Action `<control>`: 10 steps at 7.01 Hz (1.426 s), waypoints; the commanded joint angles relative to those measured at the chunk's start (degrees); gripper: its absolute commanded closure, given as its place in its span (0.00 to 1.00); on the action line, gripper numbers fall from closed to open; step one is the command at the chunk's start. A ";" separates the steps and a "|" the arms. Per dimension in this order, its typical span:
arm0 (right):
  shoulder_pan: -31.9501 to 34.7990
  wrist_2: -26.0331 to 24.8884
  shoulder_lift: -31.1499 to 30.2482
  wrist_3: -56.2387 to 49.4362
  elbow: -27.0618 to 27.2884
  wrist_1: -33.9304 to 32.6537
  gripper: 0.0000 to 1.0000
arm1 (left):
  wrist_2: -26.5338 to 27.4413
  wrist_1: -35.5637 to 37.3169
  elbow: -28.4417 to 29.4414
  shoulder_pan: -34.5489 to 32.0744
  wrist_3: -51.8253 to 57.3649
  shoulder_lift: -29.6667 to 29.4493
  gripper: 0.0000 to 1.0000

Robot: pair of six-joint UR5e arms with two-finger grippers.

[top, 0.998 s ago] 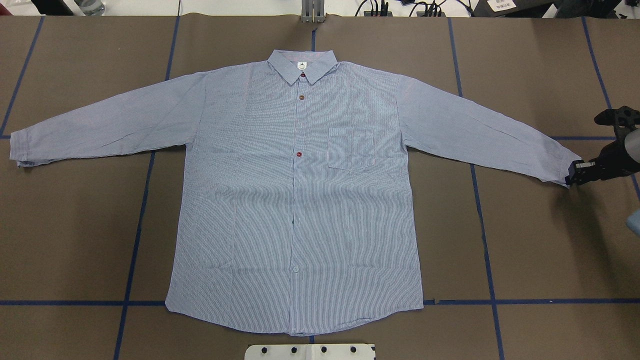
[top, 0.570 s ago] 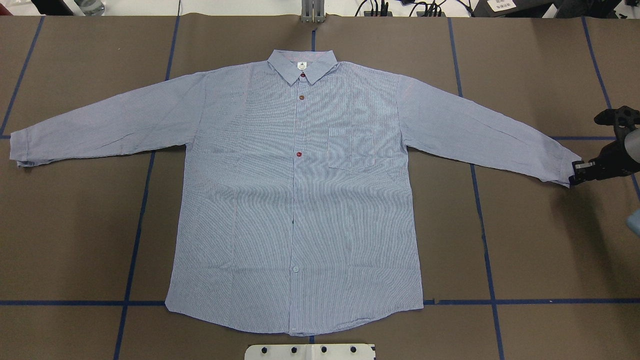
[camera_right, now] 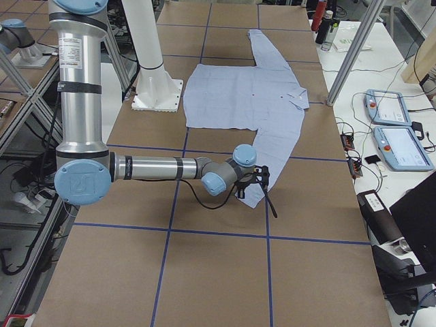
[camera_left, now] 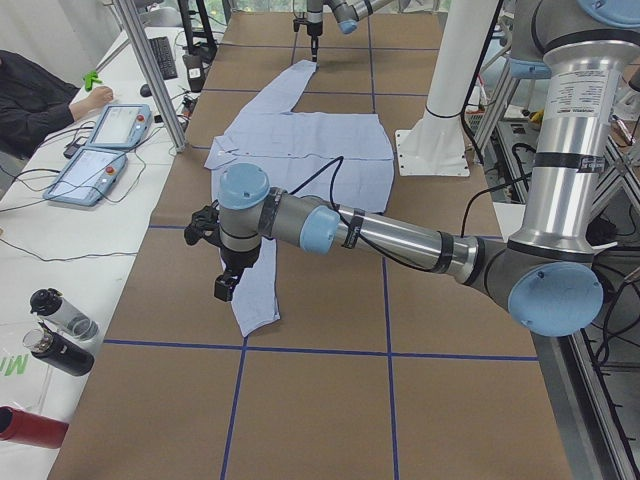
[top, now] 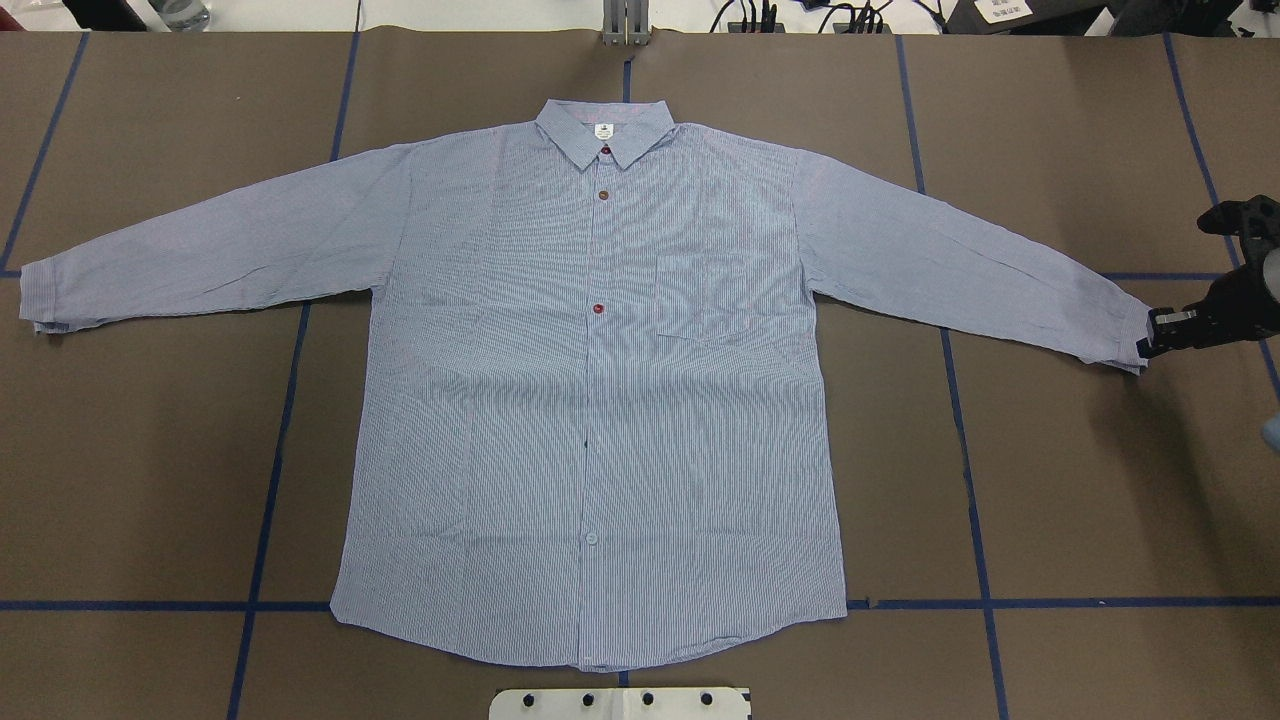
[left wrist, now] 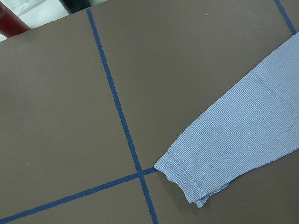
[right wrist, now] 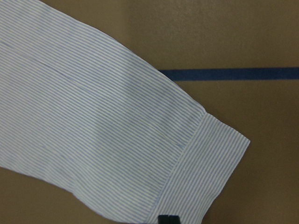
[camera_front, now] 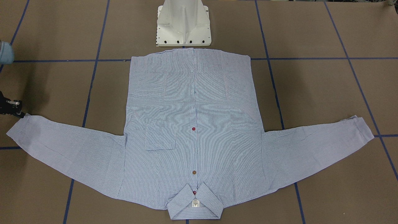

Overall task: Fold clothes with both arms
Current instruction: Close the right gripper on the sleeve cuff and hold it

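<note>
At the far left of the brown desk (top: 150, 450), which is crossed by blue tape lines (top: 270, 480), the left tool (camera_left: 224, 288) hangs above the surface near the left cuff (top: 40, 300), clear of the cloth. It shows only in the side view, dark and small against the sleeve, so I cannot tell whether it is wide or narrow. Its own camera looks down on that cuff and catches no fingers, and bottles (left wrist: 46, 11) are cut off at that picture's top corner. The left arm (camera_left: 380, 235) lies outside the overhead frame.

The shirt (top: 600, 400) lies flat and front up in the middle of the desk, with its sleeves spread to both sides. Its collar (top: 605, 130) points away from the robot. Its hem is near the white pedestal (top: 620, 703), which the overhead view crops to a strip. The neck label is too small to read.

At the right, the right tool (top: 1150, 343) sits low at the end of the right cuff (top: 1125, 335), touching its edge. The right arm (camera_right: 150, 167) is mostly cut off overhead. Its wrist camera shows only a black sliver of fingertip at the bottom edge, over the cuff's hem. I cannot tell whether the jaws pinch the cloth or merely meet it
</note>
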 commanded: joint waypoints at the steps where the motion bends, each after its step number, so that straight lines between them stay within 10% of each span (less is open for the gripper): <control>1: 2.92 3.90 -0.62 -0.20 1.76 0.01 1.00 | 0.03 0.00 -0.14 0.00 0.00 -0.06 0.01; 2: 2.66 2.69 -0.54 0.23 0.54 -0.16 1.00 | 0.03 0.00 -0.14 -0.09 0.00 -0.06 0.01; 4: 0.30 0.23 1.04 0.24 -0.70 -3.40 0.40 | -0.06 0.09 -0.23 -0.09 0.00 -0.15 0.01; 10: -2.35 -1.89 2.10 -0.11 -2.19 -5.88 0.33 | 0.03 0.18 -1.28 -0.09 -0.09 -0.15 0.01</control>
